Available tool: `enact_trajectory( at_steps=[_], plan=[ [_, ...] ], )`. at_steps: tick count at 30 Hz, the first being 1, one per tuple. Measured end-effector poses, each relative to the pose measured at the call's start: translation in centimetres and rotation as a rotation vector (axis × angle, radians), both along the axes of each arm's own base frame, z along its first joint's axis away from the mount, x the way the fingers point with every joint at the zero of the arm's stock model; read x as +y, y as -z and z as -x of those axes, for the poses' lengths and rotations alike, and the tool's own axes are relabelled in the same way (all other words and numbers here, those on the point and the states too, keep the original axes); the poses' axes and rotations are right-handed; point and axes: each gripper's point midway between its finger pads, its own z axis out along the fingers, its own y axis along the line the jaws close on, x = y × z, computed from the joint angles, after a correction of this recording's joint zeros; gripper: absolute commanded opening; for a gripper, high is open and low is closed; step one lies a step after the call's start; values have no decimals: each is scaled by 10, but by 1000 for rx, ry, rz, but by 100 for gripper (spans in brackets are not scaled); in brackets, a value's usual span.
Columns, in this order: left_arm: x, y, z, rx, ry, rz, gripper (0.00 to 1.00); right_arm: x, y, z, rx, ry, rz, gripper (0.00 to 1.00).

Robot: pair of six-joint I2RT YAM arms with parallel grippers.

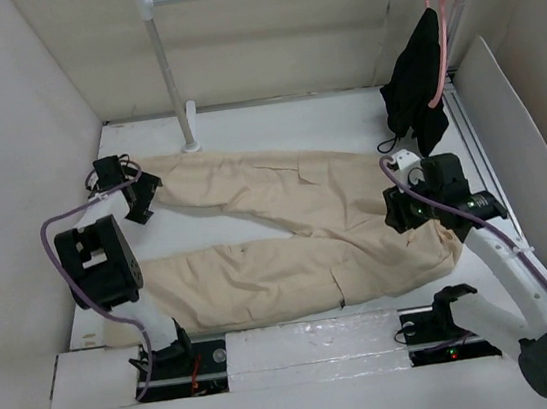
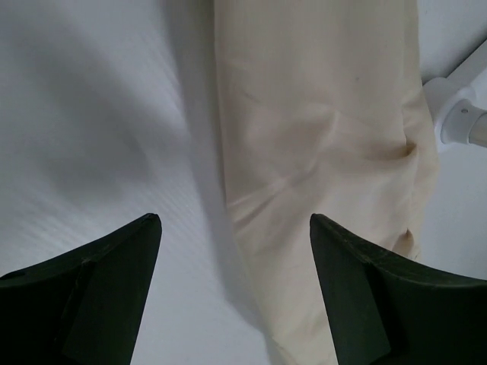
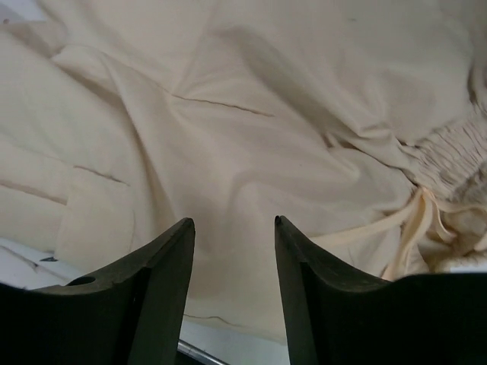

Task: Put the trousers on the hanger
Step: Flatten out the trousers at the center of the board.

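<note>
- On the table (image 1: 243,128), the trousers (image 1: 287,233) are lying flat, legs pointing left, waist lying right.
- Your left gripper (image 2: 236,228) is hovering by the far leg's end, jaws standing wide apart, holding nothing.
- Your right gripper (image 3: 234,224) is hanging over the waist near the drawstring (image 3: 415,228), jaws parted and empty.
- You are, by my reading, setting up the first grasp; the hanger is showing clearly on the rail.
- Next, you are likely needing both grippers lowering onto cloth and closing.

Beige trousers (image 1: 354,199) — flat on white table (image 1: 273,124)
</note>
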Motion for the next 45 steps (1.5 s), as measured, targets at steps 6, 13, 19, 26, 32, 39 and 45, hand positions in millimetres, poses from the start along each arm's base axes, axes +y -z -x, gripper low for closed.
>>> enact_trajectory(
  at_steps=[6, 13, 19, 26, 32, 39, 45],
  plan=[
    [2, 19, -40, -1, -21, 38, 48, 14, 8, -6, 9, -99, 19, 52],
    [12, 25, -63, 13, -75, 40, 0, 16, 10, -10, 10, -113, 22, 52],
    [24, -8, -50, 41, -104, -69, 0, 15, 8, -14, -7, -108, 22, 53],
    [1, -115, -9, -53, -61, -275, 0, 7, 22, -20, 42, -87, 34, 53],
    [1, -134, -11, -23, 2, -338, 1, 10, 30, -21, 82, -99, 31, 53],
    [35, -59, -120, 159, 131, -391, 25, 13, 12, -29, 32, -111, 19, 54],
    [51, 6, -121, 259, 209, -309, 91, 16, 7, -28, 15, -118, 12, 54]
  ],
)
